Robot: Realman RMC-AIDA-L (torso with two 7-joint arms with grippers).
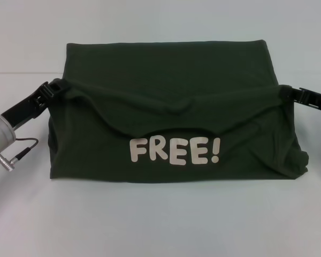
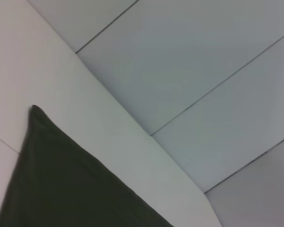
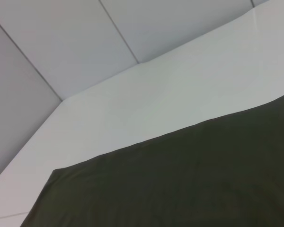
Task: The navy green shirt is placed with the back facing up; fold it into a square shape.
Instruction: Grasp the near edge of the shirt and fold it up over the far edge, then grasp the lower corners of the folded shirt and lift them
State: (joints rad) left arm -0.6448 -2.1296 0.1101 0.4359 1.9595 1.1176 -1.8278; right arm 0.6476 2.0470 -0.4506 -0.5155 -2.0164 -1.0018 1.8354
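The navy green shirt (image 1: 166,75) lies across the white table, dark olive, with a white "FREE!" print (image 1: 174,151) showing on its near part. A folded layer is held up at both ends and sags in the middle above the print. My left gripper (image 1: 58,88) is shut on the left end of that layer, and my right gripper (image 1: 283,92) is shut on the right end. Fabric hides most of the fingertips. The left wrist view shows a corner of the shirt (image 2: 61,179), and the right wrist view shows a wide stretch of it (image 3: 180,179).
The white table (image 1: 160,219) extends in front of and behind the shirt. Its far edge meets a pale panelled wall (image 2: 189,56). A grey cable connector (image 1: 13,155) hangs by my left arm at the left edge.
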